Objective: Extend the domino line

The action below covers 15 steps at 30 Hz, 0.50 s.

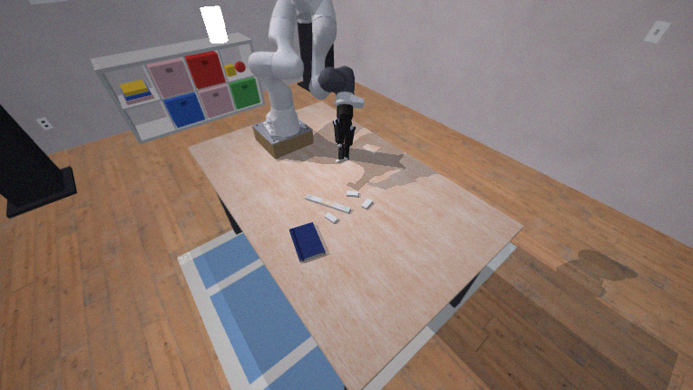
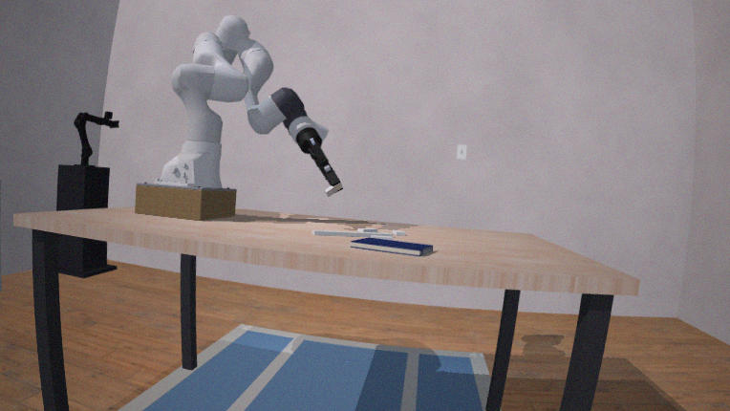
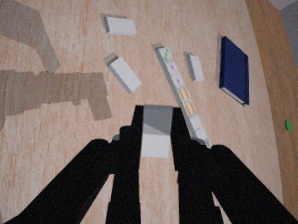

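Note:
My gripper [image 1: 342,156] is shut on a white domino [image 2: 333,189] and holds it tilted, well above the table, between the robot base and the line. In the wrist view the domino [image 3: 156,135] sits between the dark fingers, with a plain face toward the camera. The line of face-up dominoes [image 1: 327,203] lies flat near the table's middle; it also shows in the wrist view [image 3: 181,92]. Three loose white dominoes lie flat around it: one [image 1: 352,193] and another [image 1: 366,203] on the far side, one [image 1: 331,218] on the near side. Their faces look blank.
A dark blue book [image 1: 307,241] lies on the table near the line, toward the front left edge. The robot base [image 1: 282,138] stands on a wooden block at the table's back. A shelf with coloured bins [image 1: 179,84] stands behind on the floor.

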{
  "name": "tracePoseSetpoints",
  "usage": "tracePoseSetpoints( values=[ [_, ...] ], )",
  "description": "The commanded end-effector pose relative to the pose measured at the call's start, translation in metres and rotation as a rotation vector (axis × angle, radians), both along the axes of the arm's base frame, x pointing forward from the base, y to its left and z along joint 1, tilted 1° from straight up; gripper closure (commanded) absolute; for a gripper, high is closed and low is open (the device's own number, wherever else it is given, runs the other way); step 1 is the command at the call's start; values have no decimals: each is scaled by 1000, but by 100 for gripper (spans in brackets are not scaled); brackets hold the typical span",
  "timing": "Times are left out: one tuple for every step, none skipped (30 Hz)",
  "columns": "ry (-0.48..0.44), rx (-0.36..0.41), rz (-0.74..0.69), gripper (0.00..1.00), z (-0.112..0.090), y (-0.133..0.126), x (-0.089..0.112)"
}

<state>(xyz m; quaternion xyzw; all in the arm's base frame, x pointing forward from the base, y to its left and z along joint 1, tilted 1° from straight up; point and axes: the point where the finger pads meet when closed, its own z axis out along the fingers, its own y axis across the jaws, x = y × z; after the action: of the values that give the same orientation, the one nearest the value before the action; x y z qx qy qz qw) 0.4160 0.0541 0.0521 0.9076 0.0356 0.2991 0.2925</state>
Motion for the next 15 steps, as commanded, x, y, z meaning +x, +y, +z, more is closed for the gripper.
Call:
tracePoseSetpoints(
  values=[
    [-190, 57, -146, 78, 1, 0, 1],
    [-250, 28, -157, 78, 1, 0, 1],
    [-274, 22, -169, 78, 1, 0, 1],
    [-299, 12, -176, 78, 1, 0, 1],
    [-323, 3, -182, 78, 1, 0, 1],
    [-347, -3, -188, 78, 1, 0, 1],
    [-371, -8, -195, 78, 1, 0, 1],
    [-395, -11, -204, 78, 1, 0, 1],
    [-419, -13, -214, 78, 1, 0, 1],
    [-443, -14, -225, 78, 1, 0, 1],
    [-467, -14, -237, 78, 1, 0, 1],
    [-491, -12, -250, 78, 1, 0, 1],
    [-515, -10, -263, 78, 1, 0, 1],
    [-539, -6, -278, 78, 0, 0, 1],
    [-562, -1, -294, 78, 0, 0, 1]
  ],
)
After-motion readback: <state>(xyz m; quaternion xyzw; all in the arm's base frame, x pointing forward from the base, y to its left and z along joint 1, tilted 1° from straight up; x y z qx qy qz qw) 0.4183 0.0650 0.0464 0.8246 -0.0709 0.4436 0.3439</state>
